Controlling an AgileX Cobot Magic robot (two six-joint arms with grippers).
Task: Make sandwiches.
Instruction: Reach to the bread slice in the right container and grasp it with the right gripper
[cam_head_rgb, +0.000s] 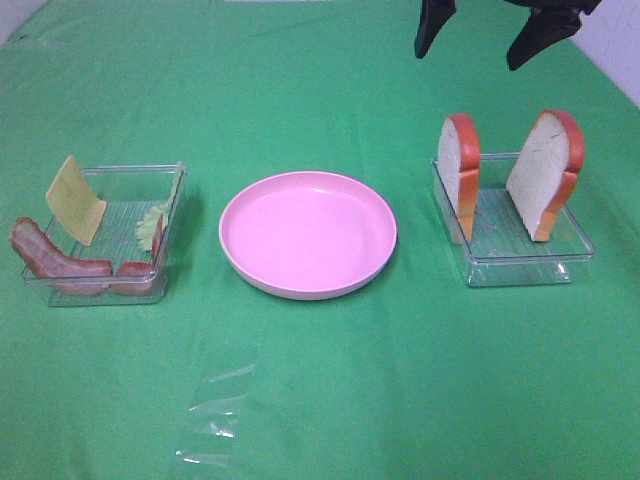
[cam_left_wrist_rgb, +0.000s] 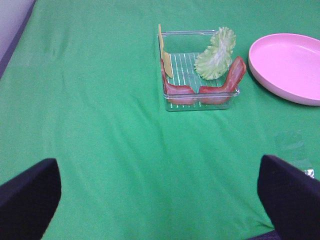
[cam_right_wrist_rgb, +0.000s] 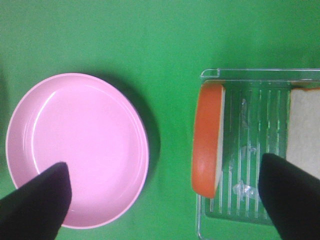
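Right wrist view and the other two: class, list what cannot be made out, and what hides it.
Right wrist view: the second bread slice is cut by the picture edge and partly covered by the right gripper.
Exterior high view: the right gripper is cut by the top edge.
Left wrist view: cheese edge-on, face hidden.

Staged robot test bench
Green cloth (cam_head_rgb: 320, 400) as backdrop; toy food (cam_head_rgb: 545, 175) in 2 clear trays, left tray (cam_head_rgb: 130, 168) and right tray (cam_head_rgb: 515, 270); pink plate (cam_head_rgb: 305, 235) between
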